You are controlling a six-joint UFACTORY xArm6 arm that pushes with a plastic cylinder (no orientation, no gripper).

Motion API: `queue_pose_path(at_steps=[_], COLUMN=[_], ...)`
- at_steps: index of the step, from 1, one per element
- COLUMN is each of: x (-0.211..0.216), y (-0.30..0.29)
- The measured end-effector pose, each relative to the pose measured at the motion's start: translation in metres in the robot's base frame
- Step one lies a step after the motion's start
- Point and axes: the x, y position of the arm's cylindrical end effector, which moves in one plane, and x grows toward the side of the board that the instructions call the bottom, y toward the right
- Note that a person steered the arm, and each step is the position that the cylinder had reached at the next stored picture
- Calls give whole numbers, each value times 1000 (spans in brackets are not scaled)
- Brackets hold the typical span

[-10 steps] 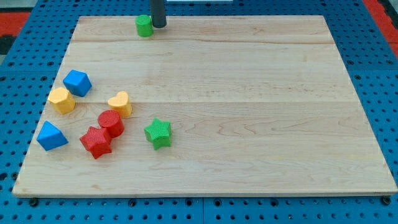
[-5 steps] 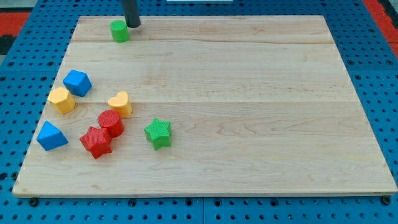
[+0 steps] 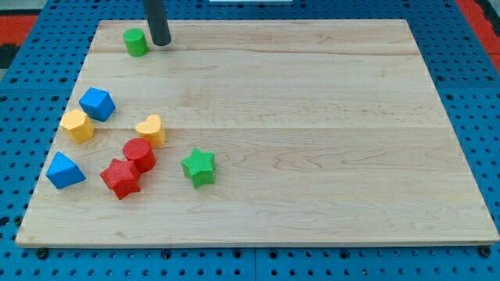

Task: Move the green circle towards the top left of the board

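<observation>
Pushing leg of the task in hand, and close to its end by the look of it. Green circle sitting near the top left corner of the desk, a little way in from both edges. My tip down on the wood just beside the circle on the view's right, touching it or a hair apart: hard to call from here. No gripper on this arm, only the rod, so nothing to report as apart or together.

Well clear of the action, lower on the view's left: blue block beside yellow block, yellow heart just above red circle, red star touching that circle, blue wedge-like block nearest the left edge, green star off to the right of the group.

Next move, as a judgement: only a short nudge further to the view's left, kept in line behind the circle to avoid sliding it off the top edge. Little margin above it.
</observation>
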Motion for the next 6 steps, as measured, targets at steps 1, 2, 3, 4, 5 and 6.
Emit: queue_pose_path(at_steps=[1, 2, 3, 4, 5, 6], x=[22, 23, 21, 21, 28, 43], y=[-26, -49, -45, -45, -43, -18])
